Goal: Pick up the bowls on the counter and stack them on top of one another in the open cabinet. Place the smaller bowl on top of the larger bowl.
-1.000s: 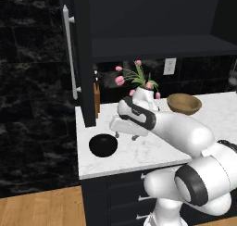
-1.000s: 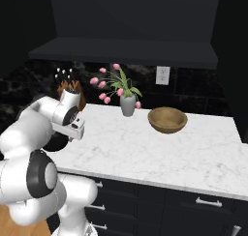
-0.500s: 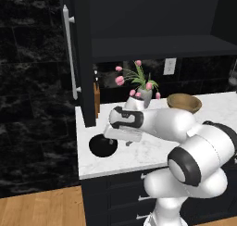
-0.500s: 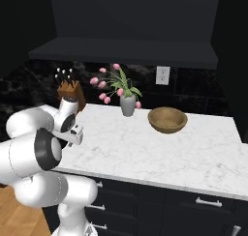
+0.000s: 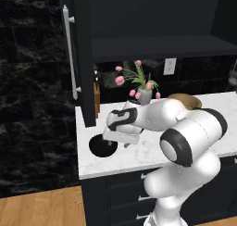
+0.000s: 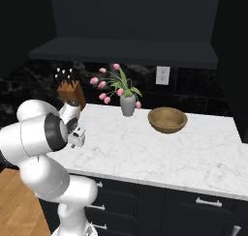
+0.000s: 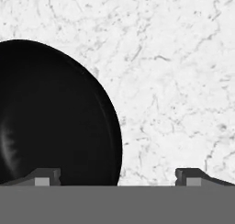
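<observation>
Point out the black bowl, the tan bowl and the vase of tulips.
Black bowl (image 5: 102,146), left base view, its dark inside.
Tan bowl (image 6: 167,120), right base view, its hollow.
Vase of tulips (image 6: 128,105), right base view, grey body.

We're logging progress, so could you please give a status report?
Fingers open, over black bowl's rim. Tan bowl untouched on counter.

Glossy black smaller bowl (image 5: 103,146) upright on counter (image 5: 152,151); tan larger bowl (image 6: 167,120) well apart
</observation>
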